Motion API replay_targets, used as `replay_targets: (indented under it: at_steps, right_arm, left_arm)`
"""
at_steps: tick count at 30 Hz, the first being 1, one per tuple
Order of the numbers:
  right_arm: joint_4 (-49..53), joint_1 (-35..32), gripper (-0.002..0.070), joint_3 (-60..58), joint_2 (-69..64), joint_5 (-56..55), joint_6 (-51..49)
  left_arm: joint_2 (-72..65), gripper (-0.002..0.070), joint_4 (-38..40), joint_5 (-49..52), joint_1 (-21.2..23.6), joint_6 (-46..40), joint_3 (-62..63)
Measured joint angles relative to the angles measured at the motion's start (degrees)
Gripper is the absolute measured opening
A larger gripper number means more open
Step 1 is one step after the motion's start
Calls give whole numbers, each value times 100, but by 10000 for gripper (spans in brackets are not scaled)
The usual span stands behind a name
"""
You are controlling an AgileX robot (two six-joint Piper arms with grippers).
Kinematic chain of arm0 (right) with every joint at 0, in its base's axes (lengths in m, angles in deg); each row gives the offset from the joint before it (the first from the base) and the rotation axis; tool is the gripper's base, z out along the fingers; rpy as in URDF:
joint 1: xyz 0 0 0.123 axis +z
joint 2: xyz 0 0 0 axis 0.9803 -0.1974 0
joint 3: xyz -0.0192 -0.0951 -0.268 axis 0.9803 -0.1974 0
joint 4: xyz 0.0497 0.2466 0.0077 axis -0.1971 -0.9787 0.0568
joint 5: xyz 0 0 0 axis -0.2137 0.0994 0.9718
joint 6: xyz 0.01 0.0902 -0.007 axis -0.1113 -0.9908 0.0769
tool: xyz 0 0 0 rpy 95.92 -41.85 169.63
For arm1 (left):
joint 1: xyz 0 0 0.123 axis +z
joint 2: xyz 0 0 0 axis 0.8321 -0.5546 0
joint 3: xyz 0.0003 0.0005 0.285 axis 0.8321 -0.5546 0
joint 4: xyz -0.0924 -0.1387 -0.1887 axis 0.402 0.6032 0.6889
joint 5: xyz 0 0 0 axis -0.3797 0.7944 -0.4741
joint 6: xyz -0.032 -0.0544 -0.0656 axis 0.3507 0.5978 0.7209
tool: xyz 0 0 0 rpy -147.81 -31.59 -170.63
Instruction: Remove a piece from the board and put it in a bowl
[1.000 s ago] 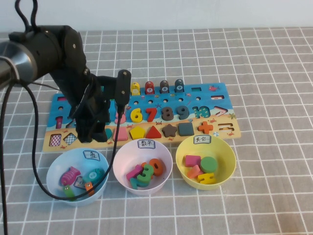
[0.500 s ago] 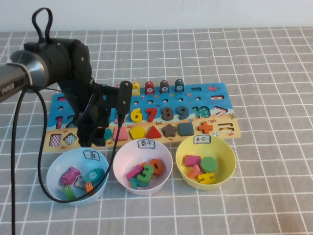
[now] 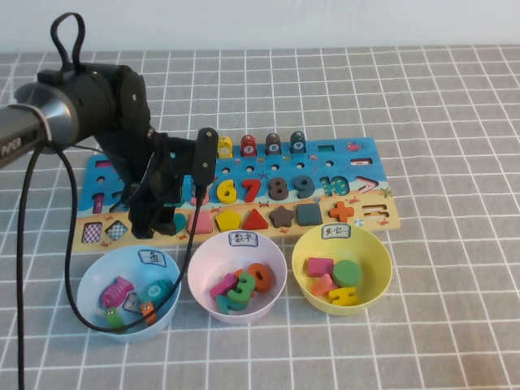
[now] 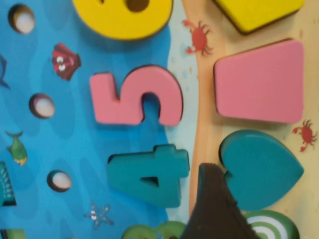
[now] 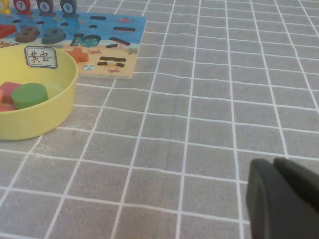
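Teal heart under the left claw

Teal heart [image 4: 261, 169] sits in the board's [image 3: 370, 154] tan strip, touching the one visible fingertip [image 4: 215, 209] of the left claw [image 3: 154, 221]; the claw is part open. The left arm bends steeply down over the board. Rightward, the yellow bowl [image 3: 378, 252]. Right claw [image 5: 281, 199] hovers together over the tabletop [image 5: 199, 124].
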Motion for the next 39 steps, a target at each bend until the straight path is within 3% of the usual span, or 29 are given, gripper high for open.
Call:
replay_targets:
  at_steps: [39]
  right_arm:
    - [0, 0, -18, 0, 0, 0, 0]
  left_arm:
    - [-225, 384, 354, -142, 128, -212, 0]
